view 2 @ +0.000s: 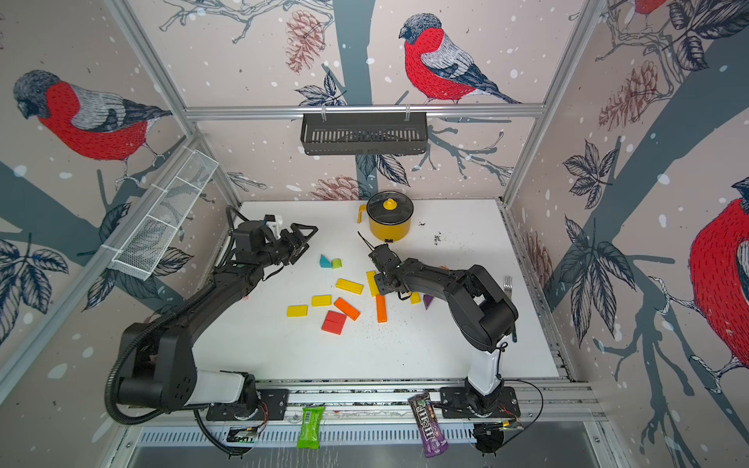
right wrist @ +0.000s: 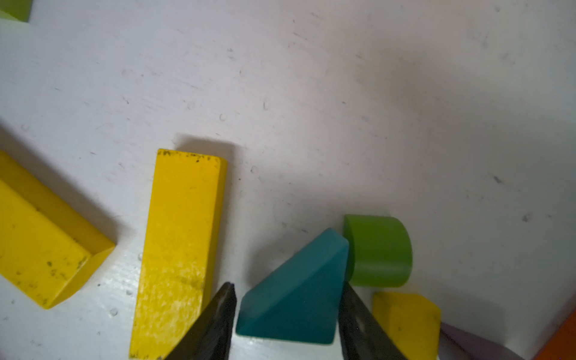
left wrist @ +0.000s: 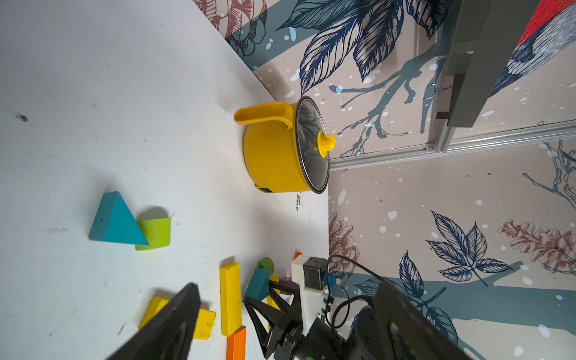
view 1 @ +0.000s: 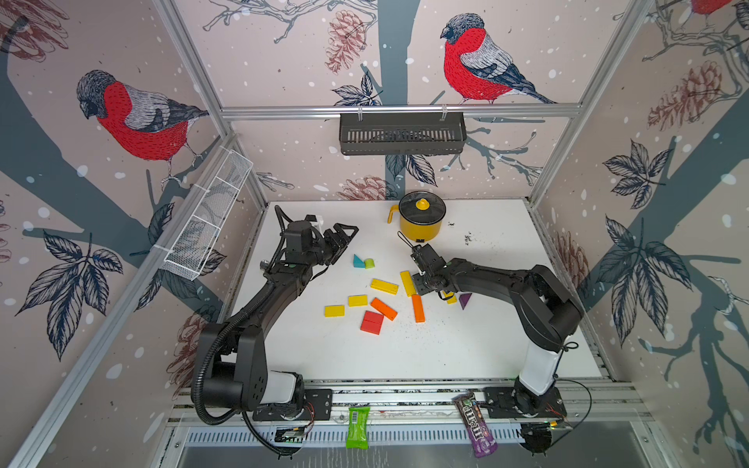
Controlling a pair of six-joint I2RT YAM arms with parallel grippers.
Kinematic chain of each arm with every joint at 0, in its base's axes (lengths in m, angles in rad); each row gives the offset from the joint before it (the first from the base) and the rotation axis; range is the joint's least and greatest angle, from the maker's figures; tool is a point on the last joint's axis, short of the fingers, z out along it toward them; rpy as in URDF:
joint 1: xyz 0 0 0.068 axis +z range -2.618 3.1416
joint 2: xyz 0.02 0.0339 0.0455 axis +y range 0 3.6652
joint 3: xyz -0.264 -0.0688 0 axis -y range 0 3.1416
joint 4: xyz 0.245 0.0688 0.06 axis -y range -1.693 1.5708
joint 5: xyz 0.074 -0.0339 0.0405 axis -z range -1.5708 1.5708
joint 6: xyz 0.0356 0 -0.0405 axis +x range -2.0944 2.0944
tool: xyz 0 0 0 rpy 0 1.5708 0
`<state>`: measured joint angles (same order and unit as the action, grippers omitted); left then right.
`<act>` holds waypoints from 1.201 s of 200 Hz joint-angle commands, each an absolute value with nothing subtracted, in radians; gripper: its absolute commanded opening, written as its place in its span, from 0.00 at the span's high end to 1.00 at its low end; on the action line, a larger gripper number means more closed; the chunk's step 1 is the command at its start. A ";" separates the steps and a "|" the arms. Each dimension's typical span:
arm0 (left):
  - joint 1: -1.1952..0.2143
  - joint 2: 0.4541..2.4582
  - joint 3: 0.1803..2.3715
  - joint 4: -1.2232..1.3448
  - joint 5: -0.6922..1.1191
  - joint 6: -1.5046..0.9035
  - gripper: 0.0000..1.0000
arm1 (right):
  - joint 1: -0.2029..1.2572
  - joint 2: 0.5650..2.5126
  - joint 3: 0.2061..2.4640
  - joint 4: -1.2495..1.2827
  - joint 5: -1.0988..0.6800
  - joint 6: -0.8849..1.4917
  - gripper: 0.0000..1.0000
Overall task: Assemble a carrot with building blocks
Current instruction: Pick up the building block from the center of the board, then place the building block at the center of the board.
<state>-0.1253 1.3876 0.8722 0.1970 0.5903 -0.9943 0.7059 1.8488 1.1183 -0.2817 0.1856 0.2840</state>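
Teal painted triangular block (right wrist: 296, 296): on white table (right wrist: 374, 93), touching green half-round piece (right wrist: 378, 249), beside long yellow flat block (right wrist: 180, 249). Right gripper (right wrist: 286, 285) fingers flank 2 faces; whether clamped, cannot tell. Best: close squarely, lift straight, sparing neighbours. Left gripper (view 1: 346, 239) fingers apart, empty.

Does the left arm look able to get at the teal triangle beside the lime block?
Probably yes. The left hand is open and close to the teal triangle, with bare table between; the lime block sits on its far side.
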 commanded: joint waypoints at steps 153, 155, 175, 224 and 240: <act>-0.204 1.457 0.912 0.151 0.599 -0.949 0.12 | 0.728 1.770 1.144 -0.265 0.259 0.350 0.58; -0.209 1.466 0.916 0.146 0.603 -0.946 0.12 | 0.728 1.771 1.149 -0.265 0.260 0.351 0.58; -0.247 1.544 0.952 0.112 0.665 -0.934 0.12 | 0.737 1.794 1.204 -0.270 0.253 0.363 0.58; -0.235 1.581 0.979 0.060 0.665 -0.935 0.15 | 0.814 1.933 1.391 -0.284 0.252 0.399 0.58; -0.192 1.539 0.969 0.045 0.606 -0.933 0.15 | 0.829 1.993 1.455 -0.292 0.253 0.421 0.58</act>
<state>-0.2363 1.5867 0.9688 0.0738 0.6563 -0.9424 0.8085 1.9289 1.3815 -0.2783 0.2440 0.3737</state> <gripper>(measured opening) 0.851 0.439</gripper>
